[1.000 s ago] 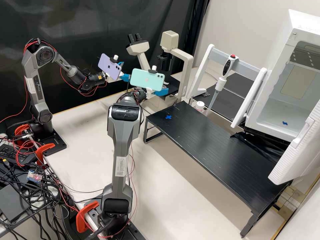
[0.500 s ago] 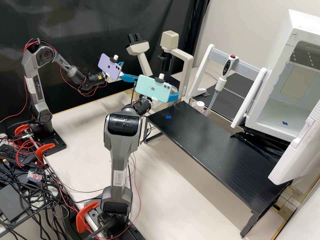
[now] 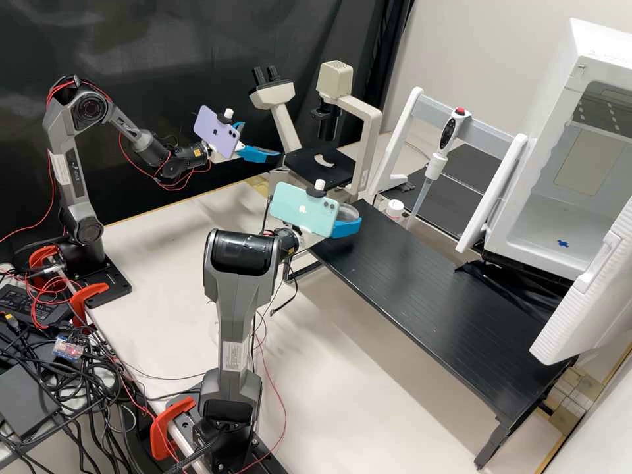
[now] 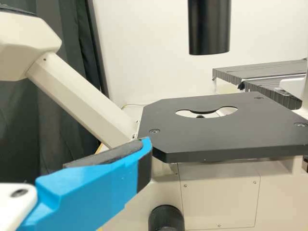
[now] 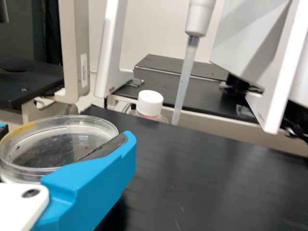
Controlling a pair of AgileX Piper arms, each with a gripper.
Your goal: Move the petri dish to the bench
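One petri dish (image 3: 346,212) over the black bench (image 3: 421,296), near the middle of the high view.
Right gripper (image 3: 356,215) clasps it, fingers partly spread; left gripper (image 3: 261,141), toward ten o'clock, has fingers apart, holding nothing.

So the backdrop is a big black curtain (image 3: 151,39), kinda shiny up top, with folds bunched where it meets a plain pale wall (image 3: 487,39). There's a cream tabletop (image 3: 158,257) with a thin wood-coloured edge, and a low black tabletop (image 3: 421,289) on dark legs (image 3: 494,440) standing over it. Another dark shelf (image 3: 464,161) sits behind that, nearer the wall. Lighting's pretty soft tbh: dull sheen on the black top, blurry shadow on the cream one underneath.
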